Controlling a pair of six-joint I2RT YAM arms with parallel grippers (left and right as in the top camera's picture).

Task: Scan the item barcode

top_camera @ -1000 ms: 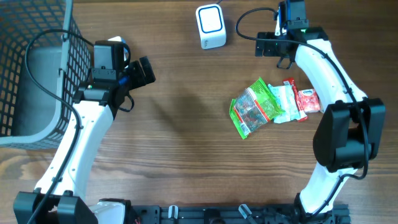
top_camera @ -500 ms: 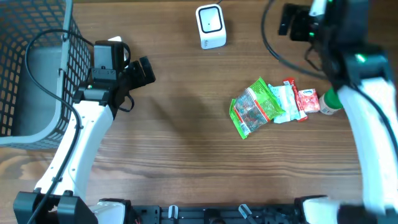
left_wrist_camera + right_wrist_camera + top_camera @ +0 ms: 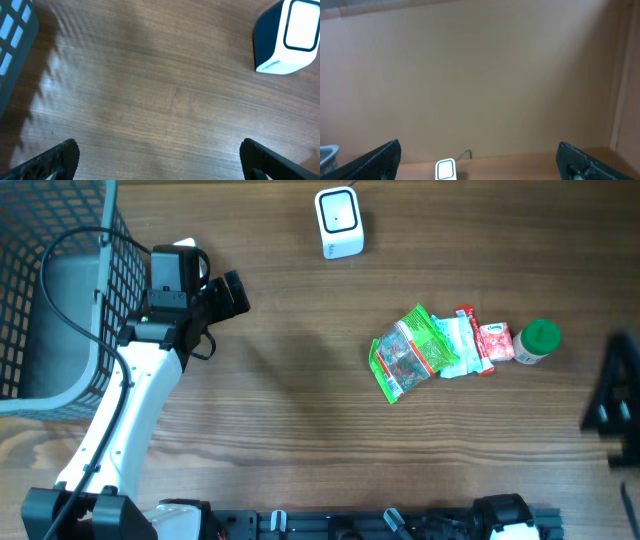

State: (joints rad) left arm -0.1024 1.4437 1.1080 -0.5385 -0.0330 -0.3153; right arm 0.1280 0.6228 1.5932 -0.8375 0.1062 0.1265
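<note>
Jaws on both arms are standing wide open, and they are holding nothing. Nearest the robot's base, the right gripper (image 3: 477, 157) is showing only as a dark blur at the right edge from above. Its own camera is looking at the wall and not at the table (image 3: 300, 440), so I think it is pointing up and keeping out of the way of the pile. A bit farther in, the things to scan are lying flat in a small heap to the right of the middle. A green packet (image 3: 408, 352) is touching some red and white packets (image 3: 478, 342), and a green-capped bottle (image 3: 538, 342) is sitting just beside those. None of them is lying between any jaws. The heap is resting near the right arm and well apart from the left gripper (image 3: 232, 292). That one is hovering farther back on the left over bare wood, with the plastic basket (image 3: 40, 290) just beside its arm. Farthest away, the scanner (image 3: 338, 222) is standing at the back edge with its pale face showing from above. It is probably waiting there so a barcode can be held over it.
</note>
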